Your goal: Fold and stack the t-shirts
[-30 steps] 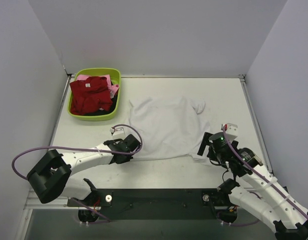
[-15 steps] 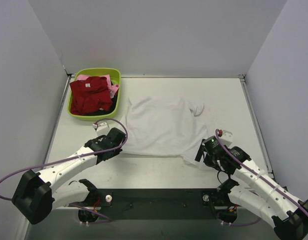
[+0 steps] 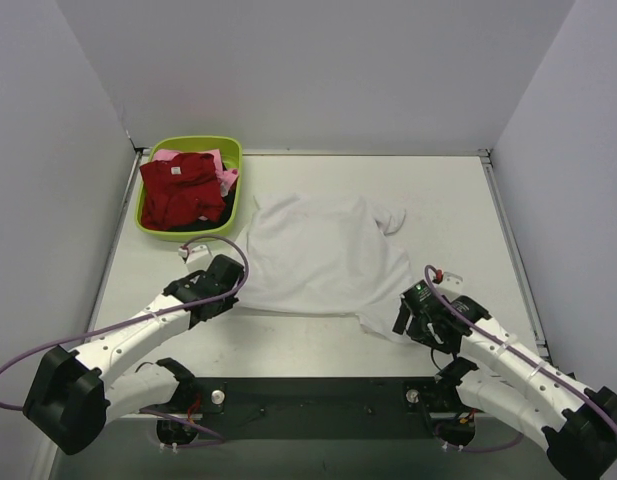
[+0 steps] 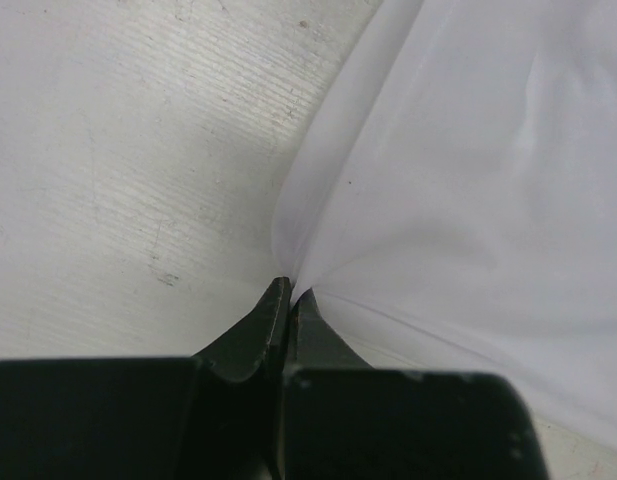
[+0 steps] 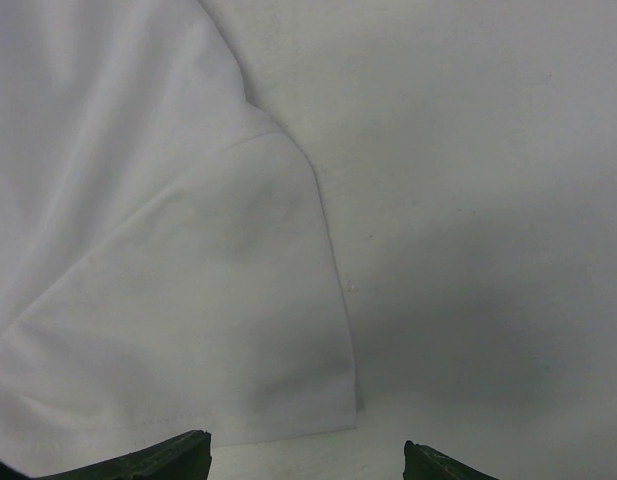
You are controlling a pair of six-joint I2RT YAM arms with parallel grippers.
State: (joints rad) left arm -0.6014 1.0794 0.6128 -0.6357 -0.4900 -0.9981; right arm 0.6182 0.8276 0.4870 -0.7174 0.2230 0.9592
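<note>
The white t-shirt [image 3: 323, 255] is pinched by the clenched left gripper [image 4: 291, 292]; the released right gripper [image 5: 304, 452] should be lowered squarely onto the sleeve [image 5: 188, 330] hem.

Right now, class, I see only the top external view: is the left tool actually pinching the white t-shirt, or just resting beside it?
Observer: Pinching. The left wrist view shows the left tool shut on a puckered edge of the white t-shirt.
Operator: And the right tool?
Observer: The right tool is open; its fingers stand apart with nothing between them.
Operator: What lies ahead of it?
Observer: A sleeve, flat on the table, its hem toward the tool.
</note>
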